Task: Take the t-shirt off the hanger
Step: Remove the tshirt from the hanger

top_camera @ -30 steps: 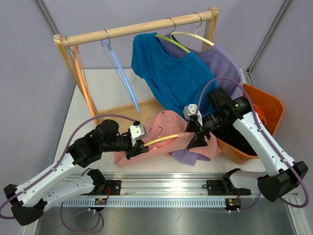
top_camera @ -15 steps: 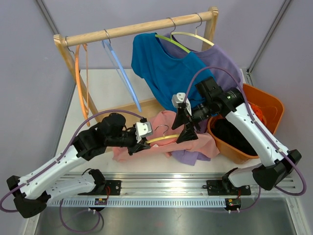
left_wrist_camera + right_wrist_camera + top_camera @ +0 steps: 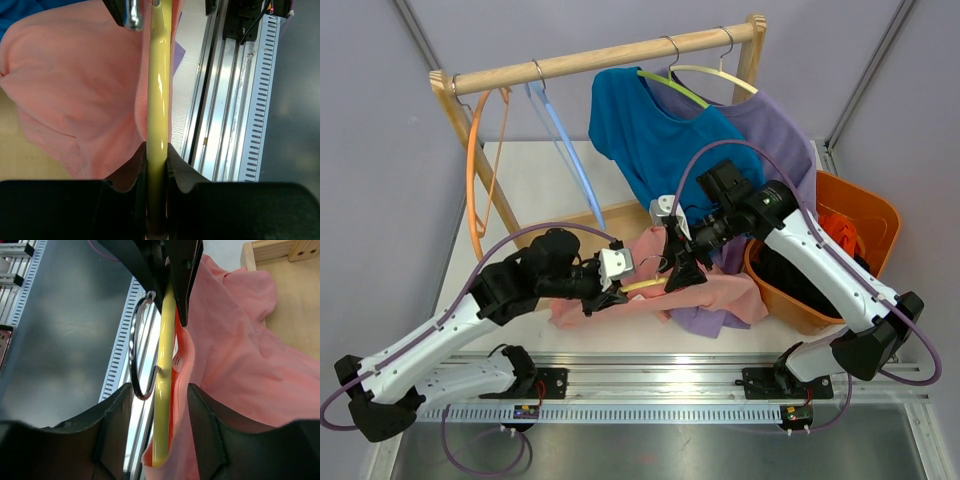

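Observation:
The pink t-shirt point(image 3: 725, 288) hangs above the table with the yellow hanger point(image 3: 642, 284) still inside its collar. My left gripper point(image 3: 603, 296) is shut on one end of the hanger bar point(image 3: 159, 100), with pink cloth point(image 3: 75, 90) beside it. My right gripper point(image 3: 678, 268) is open and straddles the hanger bar point(image 3: 165, 390) and the collar edge point(image 3: 240, 355), with gaps on both sides. The hanger's metal hook point(image 3: 136, 355) curls close to the bar. Nothing is pinched between the right fingers.
A wooden rack point(image 3: 600, 55) at the back holds a blue t-shirt point(image 3: 665, 150), a purple t-shirt point(image 3: 775, 130), an orange hanger point(image 3: 478, 185) and a blue hanger point(image 3: 565, 140). An orange basket point(image 3: 870, 215) stands at the right. A purple cloth point(image 3: 705, 320) lies under the pink one.
My right gripper moved left along the pink t-shirt to the hanger's hook and collar. The orange hanger on the rack swung outward. My left gripper kept its hold.

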Tool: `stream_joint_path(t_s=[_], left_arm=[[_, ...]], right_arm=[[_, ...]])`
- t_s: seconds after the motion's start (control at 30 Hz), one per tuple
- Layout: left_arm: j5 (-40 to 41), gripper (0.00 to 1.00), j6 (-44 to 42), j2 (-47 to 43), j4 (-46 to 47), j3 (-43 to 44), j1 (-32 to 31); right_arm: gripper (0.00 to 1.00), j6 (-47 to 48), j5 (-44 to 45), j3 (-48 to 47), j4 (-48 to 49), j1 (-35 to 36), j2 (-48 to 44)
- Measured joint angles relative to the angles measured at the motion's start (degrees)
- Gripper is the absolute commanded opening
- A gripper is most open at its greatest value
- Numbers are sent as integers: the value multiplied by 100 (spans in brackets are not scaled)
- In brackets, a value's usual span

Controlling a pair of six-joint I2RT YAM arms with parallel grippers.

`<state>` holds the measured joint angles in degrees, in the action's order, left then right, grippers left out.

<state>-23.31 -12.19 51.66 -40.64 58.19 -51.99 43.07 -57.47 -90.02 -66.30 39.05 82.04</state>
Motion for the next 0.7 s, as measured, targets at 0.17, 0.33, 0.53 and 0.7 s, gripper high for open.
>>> stream_joint_path(t_s=[0.17,0.33,0.53,0.7], left_arm=[[0,0,17,136,-7,72,-9],[-2,0,68,210,-2,188,-9],[-4,0,127,286,-7,323,-9],[35,0,166,330,-26,376,-7]], right_arm=[[48,-184,155,4,155,85,2],[46,-337,367,55,326,162,2],[36,-433,557,85,411,205,0],[17,-459,595,85,409,256,2]])
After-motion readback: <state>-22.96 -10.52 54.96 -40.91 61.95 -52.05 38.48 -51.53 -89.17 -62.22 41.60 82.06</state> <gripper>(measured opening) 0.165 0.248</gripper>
